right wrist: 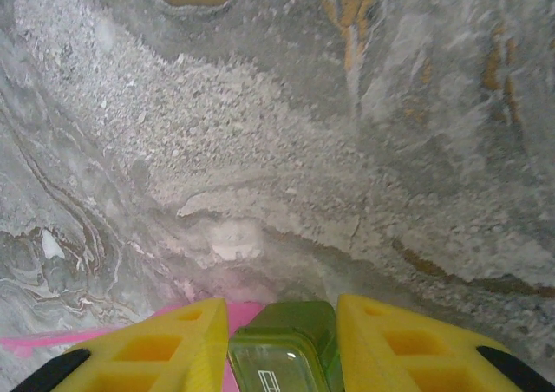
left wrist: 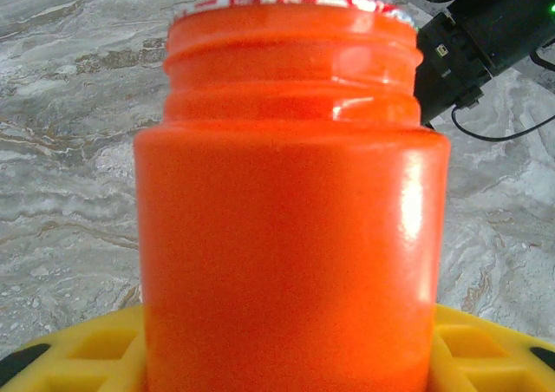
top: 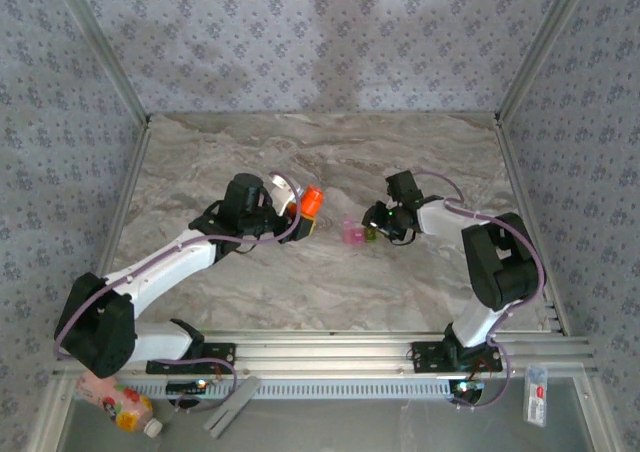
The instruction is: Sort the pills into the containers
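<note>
A small orange bottle (top: 312, 200) (left wrist: 290, 236) stands between the yellow fingers (left wrist: 78, 353) of my left gripper (top: 305, 213), which is shut on it; its mouth points away from the wrist camera. The containers are a tiny pill case lying at mid-table, with a pink compartment (top: 351, 233) (right wrist: 244, 312) and a green one (top: 369, 234) (right wrist: 282, 350). My right gripper (top: 379, 230) (right wrist: 282, 323) is closing on the green compartment, a yellow finger (right wrist: 160, 349) on each side. The pills are out of view.
Marble tabletop (top: 300, 282) enclosed by patterned walls with metal posts. The right arm's black body (left wrist: 473, 45) sits just beyond the bottle. Below the front rail lie a pink drink bottle (top: 118, 403), a grey strip (top: 233, 406) and a small white card (top: 536, 395).
</note>
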Tool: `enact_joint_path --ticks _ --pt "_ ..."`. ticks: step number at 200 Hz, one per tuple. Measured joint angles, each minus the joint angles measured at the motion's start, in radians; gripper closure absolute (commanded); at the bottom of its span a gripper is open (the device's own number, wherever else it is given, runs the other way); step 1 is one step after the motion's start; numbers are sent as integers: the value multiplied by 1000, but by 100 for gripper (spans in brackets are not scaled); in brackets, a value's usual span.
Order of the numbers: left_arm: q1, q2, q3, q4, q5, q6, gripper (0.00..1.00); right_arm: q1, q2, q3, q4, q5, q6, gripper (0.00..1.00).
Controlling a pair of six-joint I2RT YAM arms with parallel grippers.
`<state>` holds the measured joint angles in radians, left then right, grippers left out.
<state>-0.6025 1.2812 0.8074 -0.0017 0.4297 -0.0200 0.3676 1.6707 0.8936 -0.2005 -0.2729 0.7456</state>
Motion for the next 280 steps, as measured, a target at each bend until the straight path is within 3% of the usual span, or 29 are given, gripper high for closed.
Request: enact_joint_path --ticks 201,280 --pt "0 0 -21 7 16 -2 100 145 40 35 21 7 84 63" --pt "0 0 -26 7 19 -12 100 175 35 30 31 7 116 59"
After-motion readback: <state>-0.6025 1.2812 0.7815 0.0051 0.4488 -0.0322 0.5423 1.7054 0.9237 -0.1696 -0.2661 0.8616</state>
